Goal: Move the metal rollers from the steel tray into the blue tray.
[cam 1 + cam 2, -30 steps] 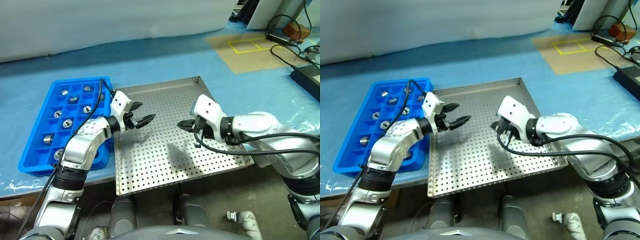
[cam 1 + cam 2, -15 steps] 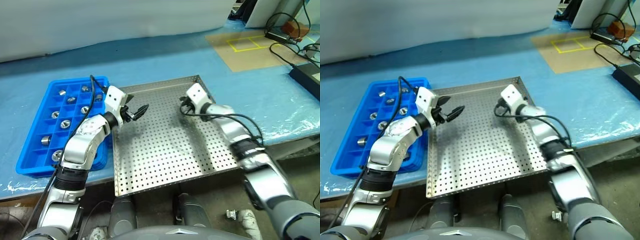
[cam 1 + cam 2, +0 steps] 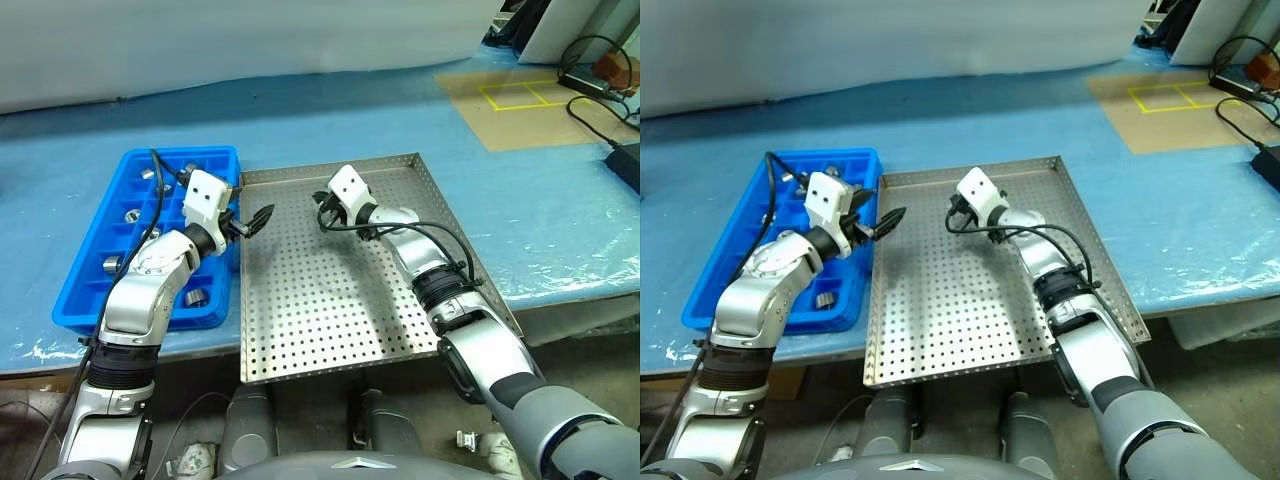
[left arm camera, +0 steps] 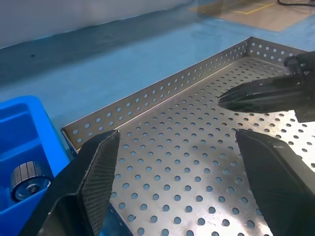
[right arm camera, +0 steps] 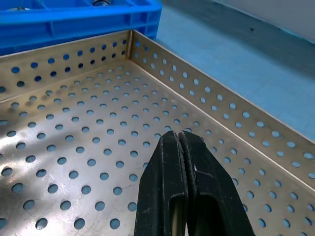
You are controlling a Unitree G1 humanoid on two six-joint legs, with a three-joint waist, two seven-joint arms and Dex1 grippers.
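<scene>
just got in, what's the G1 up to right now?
It is sorting metal rollers into the blue tray; several already sit in its compartments. The steel tray beside it looks bare, with no rollers visible on it. The left gripper is open and empty over the steel tray's edge next to the blue tray. The right gripper is shut on nothing, above the far part of the steel tray. The job looks about finished.

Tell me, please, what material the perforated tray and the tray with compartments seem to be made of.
The steel tray looks like thin sheet metal, shiny and silvery: it reflects light and has punched rows of holes. The blue tray looks like moulded plastic, bright and smooth, probably rigid.
</scene>
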